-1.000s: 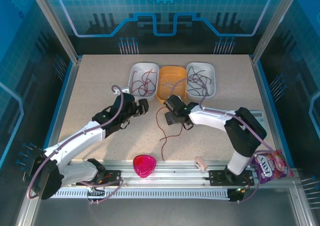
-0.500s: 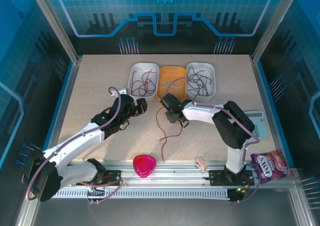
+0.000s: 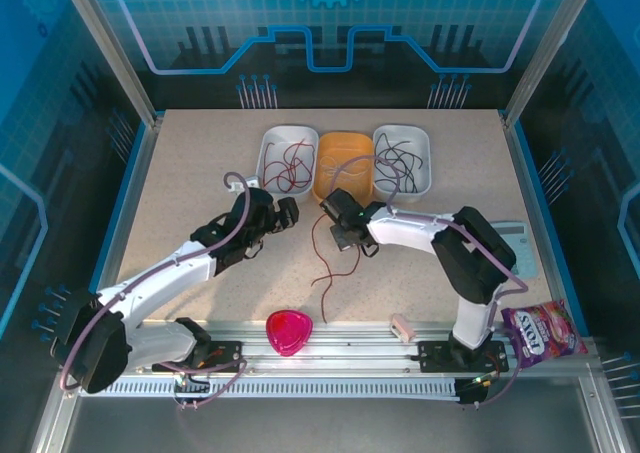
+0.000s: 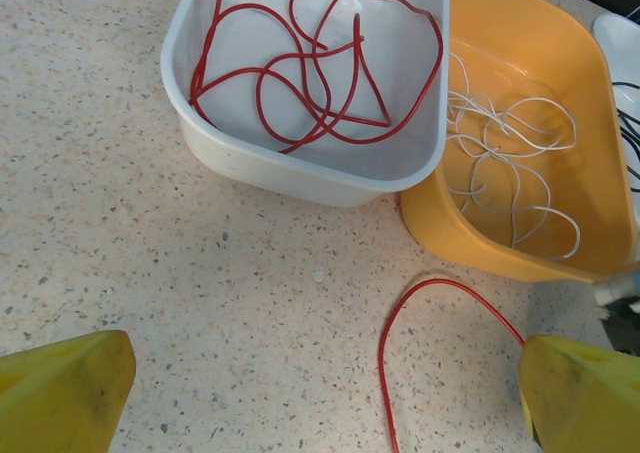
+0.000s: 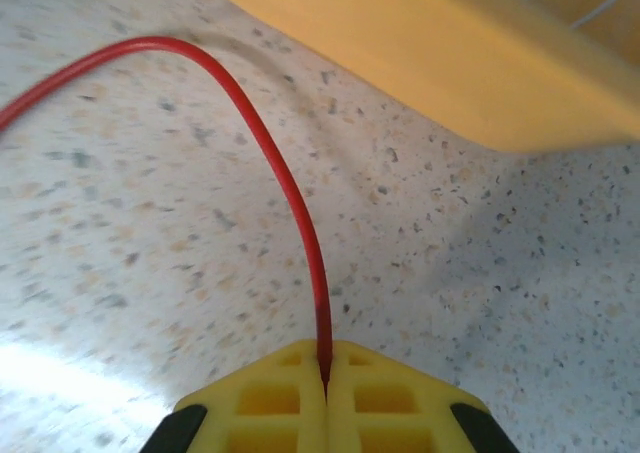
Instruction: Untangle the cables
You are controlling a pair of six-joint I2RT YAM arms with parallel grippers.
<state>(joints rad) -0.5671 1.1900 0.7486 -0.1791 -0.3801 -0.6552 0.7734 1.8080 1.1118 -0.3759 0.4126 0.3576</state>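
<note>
Pincer (image 5: 326,370) low, tight on red cable (image 5: 285,188)

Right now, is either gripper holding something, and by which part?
The right gripper is shut on the loose thin red cable, pinching it just past its arch beside the yellow plastic tray. The left gripper is open, holding nothing.

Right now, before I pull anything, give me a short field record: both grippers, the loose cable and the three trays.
left gripper: open, above the speckled tabletop, in front of the left tray
right gripper: shut on the loose thin red cable
loose cable: arches off the tabletop beside the orange tray
left white plastic tray: red cables
orange plastic tray: pale whitish cables
right white plastic tray: black cables
</note>
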